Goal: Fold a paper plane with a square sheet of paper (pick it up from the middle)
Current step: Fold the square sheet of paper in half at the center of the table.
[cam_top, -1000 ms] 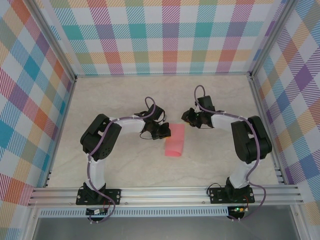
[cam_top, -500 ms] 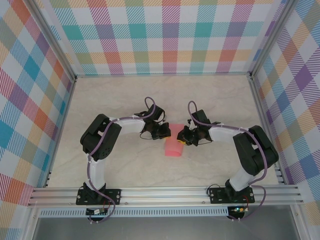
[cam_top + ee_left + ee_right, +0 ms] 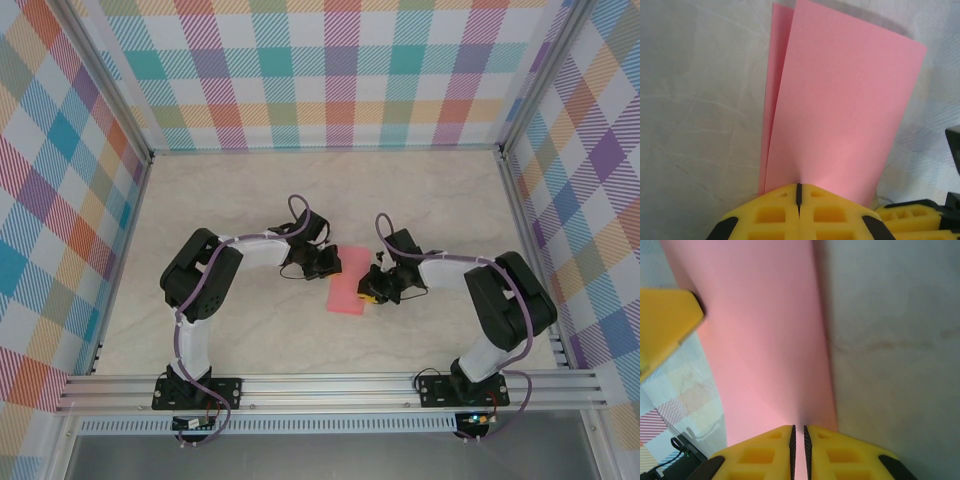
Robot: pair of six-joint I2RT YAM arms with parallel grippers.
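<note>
The square sheet of paper [image 3: 347,296] lies pink and folded double on the marble tabletop between the two arms. My left gripper [image 3: 327,265] is shut on its far left end. In the left wrist view the paper [image 3: 840,110] runs out from the closed seam of that gripper [image 3: 799,189], with a second layer offset at the left. My right gripper [image 3: 371,289] sits at the sheet's right edge. In the right wrist view its jaws [image 3: 799,430] stand a thin slit apart, over the pink paper [image 3: 765,340]. A left finger [image 3: 665,325] shows at the upper left there.
Plaid walls [image 3: 330,70] close in the back and both sides of the table. An aluminium rail [image 3: 330,385] runs along the near edge by the arm bases. Bare marble [image 3: 250,330] lies around the paper.
My right gripper has swung in from the upper right and come down at the sheet's right edge. The paper now looks flatter. The left gripper has kept its grip in place.
</note>
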